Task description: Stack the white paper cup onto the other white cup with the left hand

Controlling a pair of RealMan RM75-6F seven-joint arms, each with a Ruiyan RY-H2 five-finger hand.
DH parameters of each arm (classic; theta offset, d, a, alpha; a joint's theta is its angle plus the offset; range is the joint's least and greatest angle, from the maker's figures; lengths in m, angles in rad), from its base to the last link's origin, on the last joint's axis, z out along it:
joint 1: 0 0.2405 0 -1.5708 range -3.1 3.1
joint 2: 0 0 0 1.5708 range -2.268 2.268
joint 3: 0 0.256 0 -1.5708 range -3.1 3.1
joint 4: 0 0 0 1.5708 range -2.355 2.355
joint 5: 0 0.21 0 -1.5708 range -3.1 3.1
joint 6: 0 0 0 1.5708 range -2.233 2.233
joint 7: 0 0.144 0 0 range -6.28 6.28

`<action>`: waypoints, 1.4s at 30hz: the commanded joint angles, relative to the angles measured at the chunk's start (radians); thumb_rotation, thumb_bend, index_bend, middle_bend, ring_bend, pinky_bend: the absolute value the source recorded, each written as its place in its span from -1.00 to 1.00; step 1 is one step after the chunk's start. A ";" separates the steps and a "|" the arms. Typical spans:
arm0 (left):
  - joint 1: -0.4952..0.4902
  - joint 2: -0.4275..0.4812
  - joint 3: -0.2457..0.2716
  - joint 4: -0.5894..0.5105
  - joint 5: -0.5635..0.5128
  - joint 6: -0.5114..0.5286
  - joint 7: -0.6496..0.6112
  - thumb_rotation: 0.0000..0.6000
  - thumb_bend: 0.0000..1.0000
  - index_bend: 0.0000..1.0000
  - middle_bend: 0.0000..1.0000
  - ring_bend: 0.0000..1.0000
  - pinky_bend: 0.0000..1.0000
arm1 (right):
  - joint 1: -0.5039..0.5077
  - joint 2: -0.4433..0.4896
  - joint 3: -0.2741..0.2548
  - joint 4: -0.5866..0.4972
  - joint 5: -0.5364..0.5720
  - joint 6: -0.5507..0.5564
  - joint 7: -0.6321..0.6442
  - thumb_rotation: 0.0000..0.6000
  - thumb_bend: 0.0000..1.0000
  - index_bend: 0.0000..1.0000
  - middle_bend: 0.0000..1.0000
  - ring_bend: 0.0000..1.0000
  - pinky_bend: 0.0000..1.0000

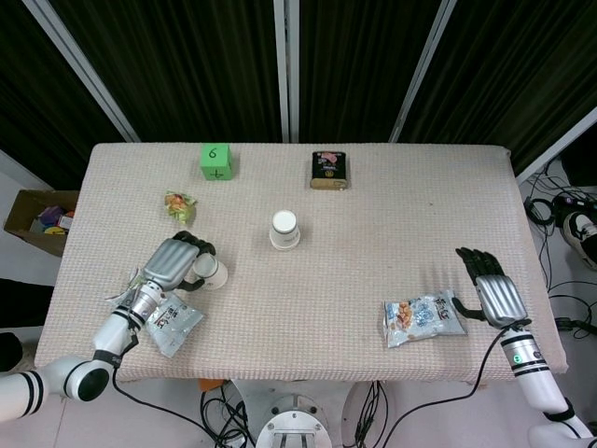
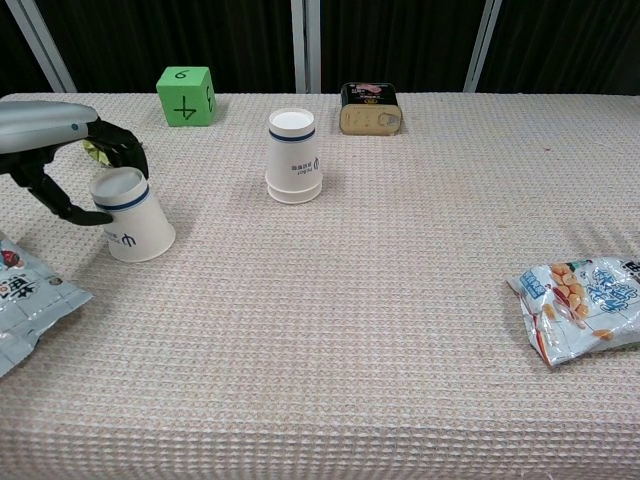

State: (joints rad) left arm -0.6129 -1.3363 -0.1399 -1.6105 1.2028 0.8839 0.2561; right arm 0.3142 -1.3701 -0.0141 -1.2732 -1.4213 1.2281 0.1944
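Note:
One white paper cup (image 1: 214, 272) (image 2: 131, 216) stands upside down at the table's left and leans slightly. My left hand (image 1: 173, 262) (image 2: 62, 148) wraps its upper part: dark fingers curl over the far side of the rim and the thumb presses the near left side. The other white cup (image 1: 284, 229) (image 2: 294, 155), also upside down with a blue band, stands free near the table's middle, to the right and further back. My right hand (image 1: 491, 289) hovers open above the table near the table's right edge and holds nothing. It does not show in the chest view.
A green cube (image 1: 215, 161) (image 2: 185, 95) and a dark tin (image 1: 328, 170) (image 2: 370, 108) sit at the back. A snack bag (image 1: 423, 317) (image 2: 580, 308) lies beside my right hand. Another packet (image 1: 173, 322) (image 2: 25, 295) lies under my left wrist. A small green wrapped snack (image 1: 177, 204) sits behind the left hand.

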 commanded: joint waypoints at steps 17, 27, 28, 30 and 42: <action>-0.192 0.031 -0.192 -0.048 -0.007 -0.038 -0.109 1.00 -0.37 -0.11 -0.04 -0.25 -0.59 | -0.017 -0.025 0.013 0.038 -0.013 -0.033 0.030 1.00 -0.48 -1.00 -0.83 -1.00 -1.00; -0.364 -0.055 -0.221 0.093 -0.174 -0.142 -0.015 1.00 -0.38 -0.12 -0.06 -0.25 -0.60 | -0.026 -0.014 0.023 0.038 -0.012 -0.035 0.037 1.00 -0.48 -1.00 -0.83 -1.00 -1.00; -0.378 -0.062 -0.219 0.104 -0.200 -0.150 -0.002 1.00 -0.38 -0.12 -0.06 -0.25 -0.60 | -0.028 -0.014 0.023 0.038 -0.013 -0.035 0.039 1.00 -0.48 -1.00 -0.83 -1.00 -1.00; -0.400 -0.068 -0.215 0.120 -0.241 -0.161 0.017 1.00 -0.38 -0.12 -0.06 -0.25 -0.60 | -0.030 -0.014 0.024 0.038 -0.015 -0.034 0.041 1.00 -0.48 -1.00 -0.83 -1.00 -1.00; -0.478 -0.070 -0.182 0.137 -0.379 -0.191 0.058 1.00 -0.38 -0.13 -0.06 -0.25 -0.60 | -0.041 -0.005 0.031 0.036 -0.024 -0.022 0.050 1.00 -0.48 -1.00 -0.83 -1.00 -1.00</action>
State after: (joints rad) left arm -1.0830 -1.4053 -0.3274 -1.4773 0.8311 0.6962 0.3092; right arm 0.2735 -1.3751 0.0165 -1.2370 -1.4449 1.2054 0.2439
